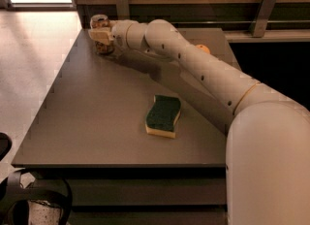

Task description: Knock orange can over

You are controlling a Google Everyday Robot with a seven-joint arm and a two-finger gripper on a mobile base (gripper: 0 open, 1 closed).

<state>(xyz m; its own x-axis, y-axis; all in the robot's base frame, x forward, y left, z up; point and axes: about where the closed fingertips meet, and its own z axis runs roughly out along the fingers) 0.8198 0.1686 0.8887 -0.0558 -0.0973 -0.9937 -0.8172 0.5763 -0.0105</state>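
The orange can stands upright at the far left corner of the grey table. It has an orange-brown label and a silver top rim. My gripper is at the end of the white arm that reaches across the table from the right. It is right at the can, and its pale tip covers the middle of the can's front. Only the can's top and a bit of its base show.
A green and yellow sponge lies near the middle of the table. A round orange fruit peeks out behind the arm at the far right. A wooden wall with metal brackets runs behind the table. The floor drops off on the left.
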